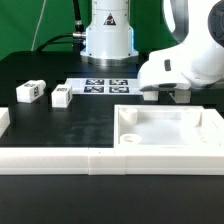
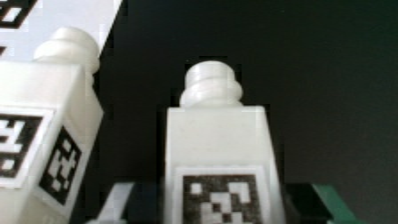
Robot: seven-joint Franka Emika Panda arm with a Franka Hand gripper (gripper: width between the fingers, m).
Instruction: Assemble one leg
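While my arm reaches down over the exterior view's right, the black surface (image 1: 60,120) carries everything else. The biggest piece is the white tray-like part (image 1: 170,143), with its raised rim, lying just in front of my claw (image 1: 166,95). A long white rail (image 1: 60,160) runs across the surface. The marker board (image 1: 105,86) lies flat in front of my base.

The leg (image 2: 217,140) sits between my fingers (image 2: 128,200) in the wrist view. Its long axis runs straight away from the camera. Its rounded peg (image 2: 212,85) is at the far end, pointing away from my claw, and a tagged face is turned toward the lens. My fingers flank its near end very closely, gripping it.

A second leg (image 2: 39,110) stands just beside it, roughly parallel, with its peg pointing the same way. From the exterior view both are mostly hidden behind my wrist.

Two more legs (image 1: 28,92) lie well apart from me on the exterior view's left, side by side, tags showing.
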